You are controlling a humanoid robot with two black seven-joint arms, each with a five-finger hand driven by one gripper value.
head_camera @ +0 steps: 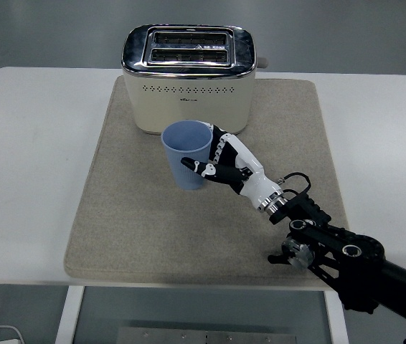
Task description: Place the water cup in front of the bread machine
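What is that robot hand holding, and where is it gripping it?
The right hand holds the blue cup, its fingers wrapped round the cup's right side wall below the rim, in front of the toaster.

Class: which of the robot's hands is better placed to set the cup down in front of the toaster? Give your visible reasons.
The right. The right hand already grips the cup just in front of the toaster, over the mat. No left arm is in view.

You have one view only, from high on the robot's side, facing forward and down across the white table [38, 143], near edge along the bottom
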